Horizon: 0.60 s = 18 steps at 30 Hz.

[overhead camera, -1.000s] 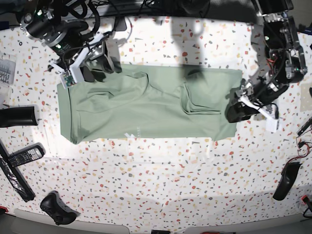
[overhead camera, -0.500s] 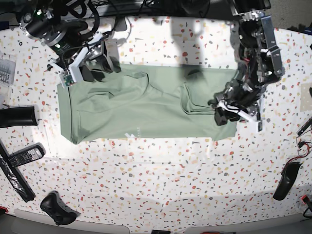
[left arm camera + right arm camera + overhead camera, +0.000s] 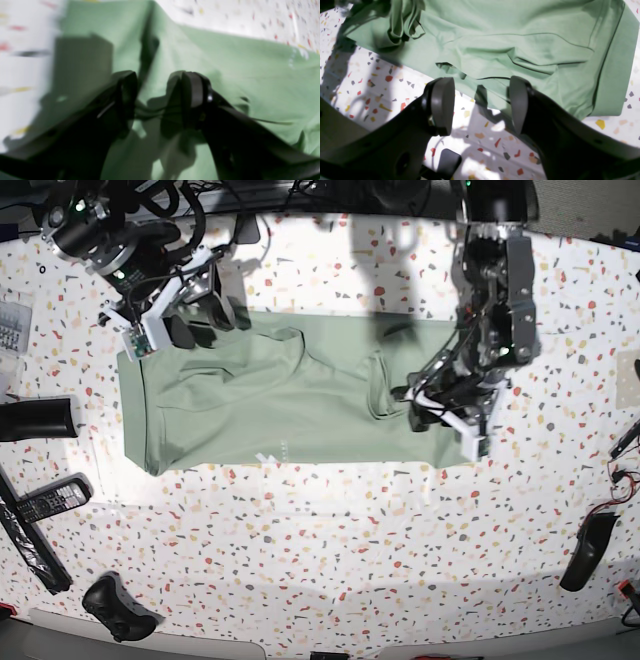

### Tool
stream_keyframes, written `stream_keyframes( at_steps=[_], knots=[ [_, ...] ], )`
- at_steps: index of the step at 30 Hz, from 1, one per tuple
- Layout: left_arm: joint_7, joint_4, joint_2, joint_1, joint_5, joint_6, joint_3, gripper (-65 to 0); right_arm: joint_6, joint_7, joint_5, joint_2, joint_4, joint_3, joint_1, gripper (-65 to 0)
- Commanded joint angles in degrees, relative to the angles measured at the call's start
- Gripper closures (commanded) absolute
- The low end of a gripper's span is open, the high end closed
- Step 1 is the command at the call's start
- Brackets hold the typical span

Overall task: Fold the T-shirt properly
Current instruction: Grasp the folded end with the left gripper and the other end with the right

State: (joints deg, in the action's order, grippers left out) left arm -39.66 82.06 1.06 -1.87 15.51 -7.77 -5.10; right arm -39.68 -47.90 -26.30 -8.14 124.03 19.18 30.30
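The pale sage-green T-shirt [image 3: 260,405] lies spread across the speckled table, with a raised crease near its middle. My left gripper [image 3: 420,408] is over the shirt's right part. In the left wrist view [image 3: 153,100] its fingers stand close together with nothing pinched between them; that view is blurred. My right gripper [image 3: 195,320] hovers at the shirt's upper left corner. In the right wrist view [image 3: 480,105] it is open and empty over bare table, just off the shirt's edge [image 3: 520,37].
A black cylinder [image 3: 35,418], a remote [image 3: 55,498], a black strip [image 3: 30,545] and a game controller [image 3: 118,608] lie at the left. A black oblong object [image 3: 588,550] lies at the right. Cables run along the back edge.
My left arm has swung from off the shirt's right edge leftward over the shirt. The right arm has hardly moved.
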Motion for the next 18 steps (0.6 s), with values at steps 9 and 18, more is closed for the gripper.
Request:
stream_keyframes(
  at_steps=[9, 18],
  knots=[
    [-4.50, -7.93, 0.04, -11.96, 13.11, -1.44, 7.37, -26.2, -0.32, 1.11, -2.29, -0.26, 1.25, 0.15, -0.17, -33.8],
    [-6.21, -7.93, 2.12, -15.76, 19.56, -11.56, 11.15, -26.2, -0.32, 1.11, -2.62, -0.24, 1.22, 0.15, -2.10, -33.8]
  ],
)
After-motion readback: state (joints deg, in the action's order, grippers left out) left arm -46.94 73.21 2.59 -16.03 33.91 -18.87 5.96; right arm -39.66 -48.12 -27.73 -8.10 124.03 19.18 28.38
